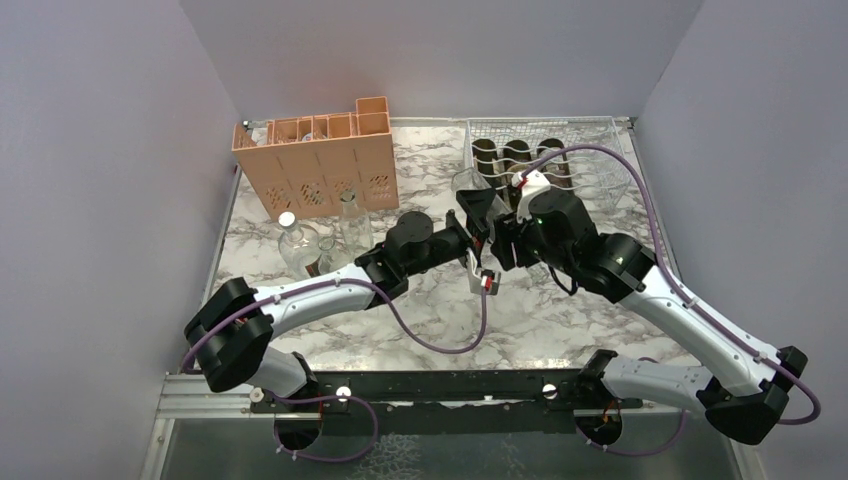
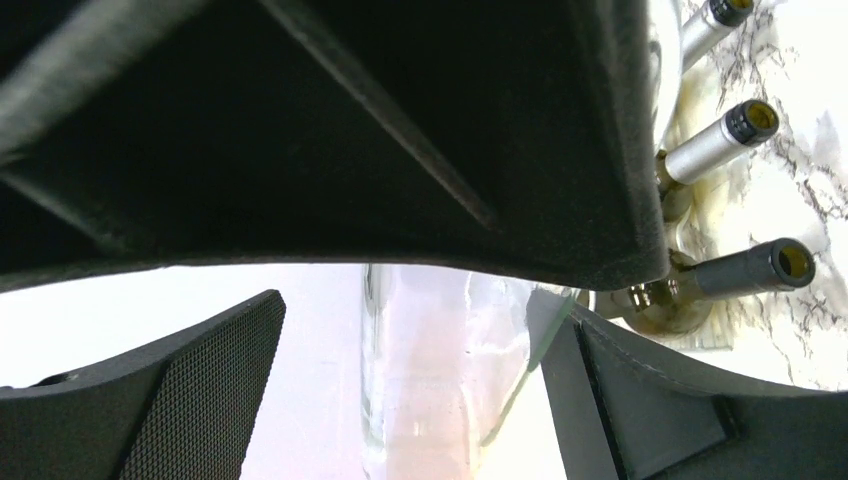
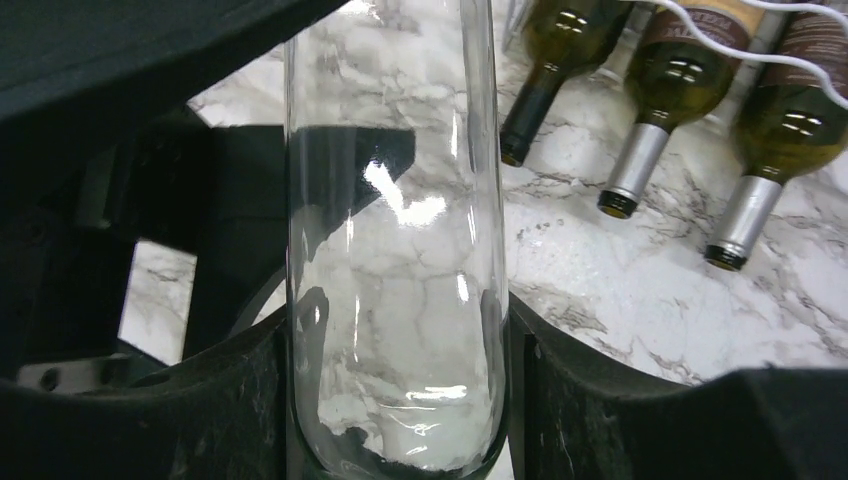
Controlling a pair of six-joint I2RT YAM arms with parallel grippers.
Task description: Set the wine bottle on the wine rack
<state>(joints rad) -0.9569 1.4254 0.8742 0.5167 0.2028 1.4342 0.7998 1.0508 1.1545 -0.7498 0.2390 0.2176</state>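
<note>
A clear glass wine bottle [image 1: 470,184] is held above mid-table, in front of the white wire wine rack [image 1: 600,130]. My right gripper [image 3: 395,350] is shut on the bottle [image 3: 395,230] near its rounded base, both fingers pressed against the glass; in the top view this gripper [image 1: 503,238] meets the left one. My left gripper [image 2: 420,330] is open around the same bottle [image 2: 440,370]: the left pad [image 2: 200,390] stands clear of the glass and the right finger [image 2: 620,400] is close beside it. In the top view the left gripper [image 1: 480,215] sits just below the bottle.
Three dark green bottles [image 1: 515,157] lie in the rack, necks toward me; they also show in the right wrist view [image 3: 670,80] and the left wrist view [image 2: 745,270]. A peach-orange crate [image 1: 320,160] stands at the back left, with clear bottles [image 1: 290,240] in front of it.
</note>
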